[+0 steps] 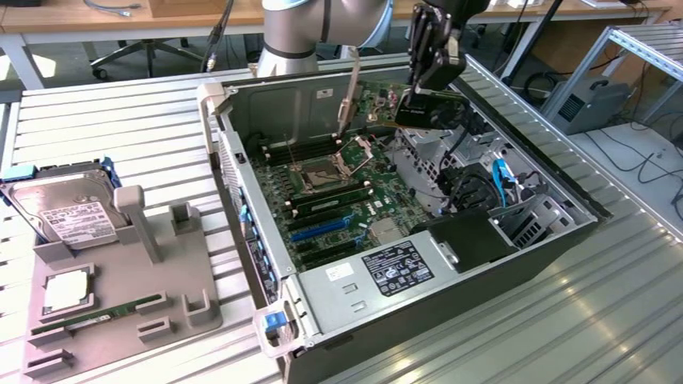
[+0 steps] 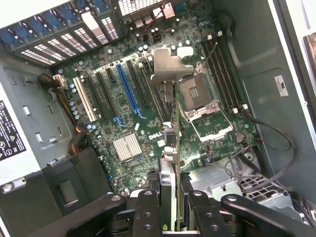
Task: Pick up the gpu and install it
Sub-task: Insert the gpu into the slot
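The black two-fingered gripper (image 1: 429, 86) pinches the thin rectangular green-and-dark gpu (image 2: 176, 148) with its long silver end bracket. It hangs over the green motherboard (image 1: 376, 210) inside the open grey metal computer case (image 1: 229, 144), at two o'clock from the square CPU socket (image 1: 320, 172) in the exterior view.

Your pincer (image 1: 429, 90) holds the gpu (image 1: 421, 114) clear above the motherboard (image 1: 339, 186); drive cage (image 1: 425, 156) and cables (image 1: 469, 180) crowd close beneath it.
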